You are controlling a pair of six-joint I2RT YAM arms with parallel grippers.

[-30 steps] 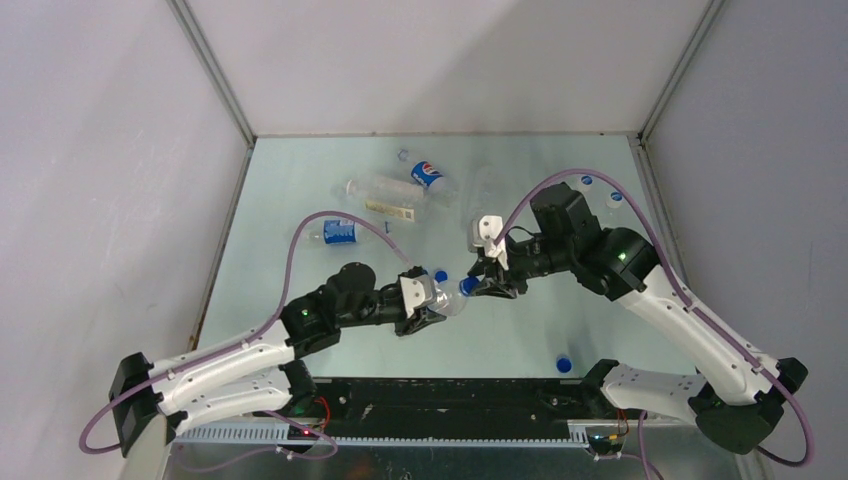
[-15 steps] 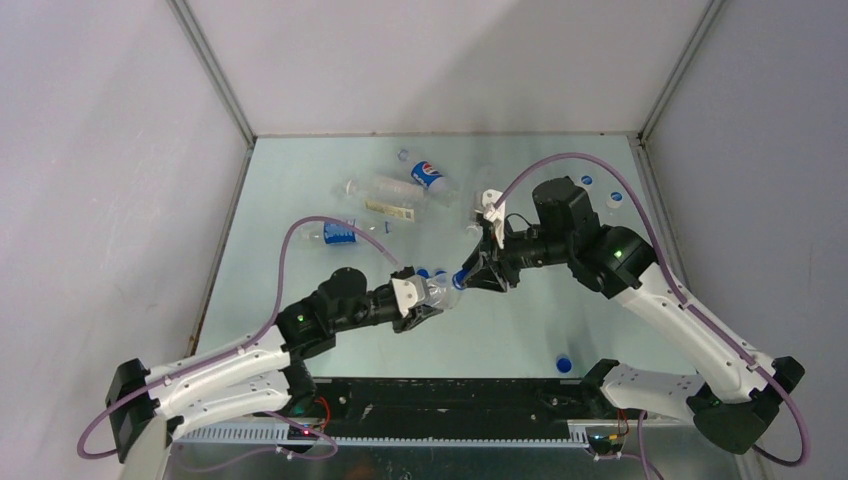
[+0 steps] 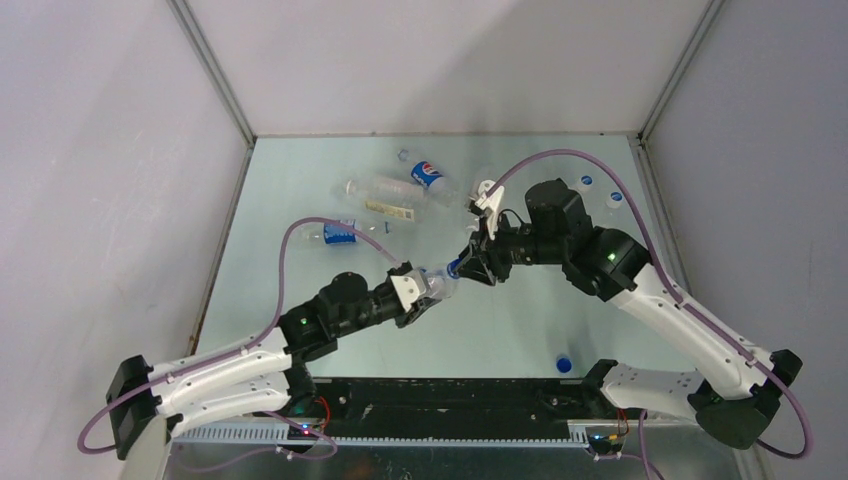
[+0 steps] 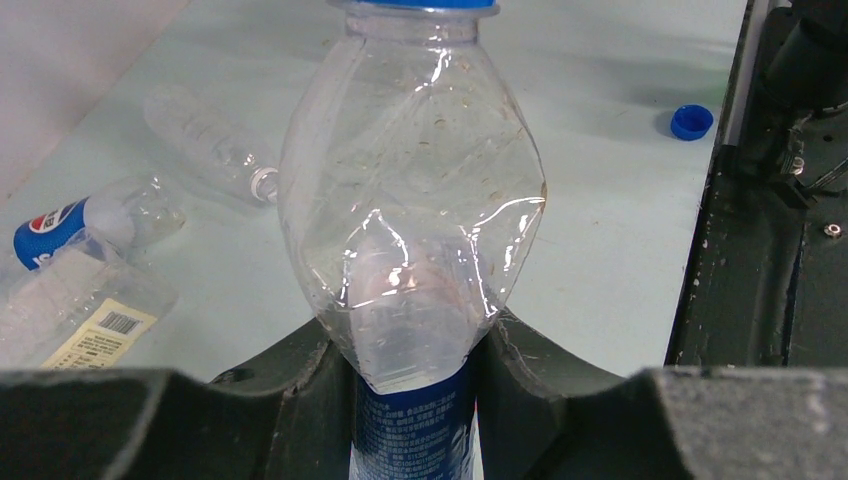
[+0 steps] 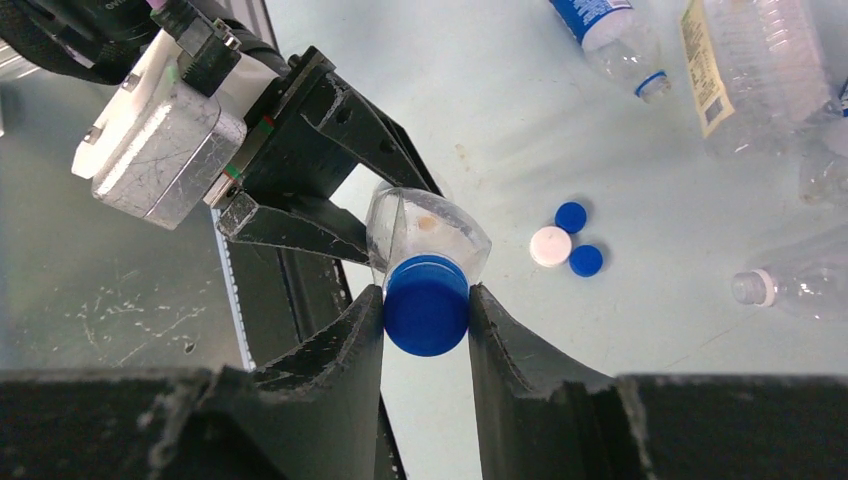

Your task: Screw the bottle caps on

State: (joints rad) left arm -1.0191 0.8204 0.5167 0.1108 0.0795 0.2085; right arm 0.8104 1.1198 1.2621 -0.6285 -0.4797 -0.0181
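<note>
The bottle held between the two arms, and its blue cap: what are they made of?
The held bottle looks like thin, glossy clear plastic: the table shows through it and its wall is creased and dented. The blue cap seems a stiffer opaque plastic, smooth and fairly matte on top, judging by look alone.

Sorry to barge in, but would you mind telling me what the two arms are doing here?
The left claw grips a clear bottle around its body, while the right claw pinches a blue cap seated on that bottle's neck. How far it is threaded on cannot be seen. Several other bottles lie on the table, with loose caps nearby.
</note>
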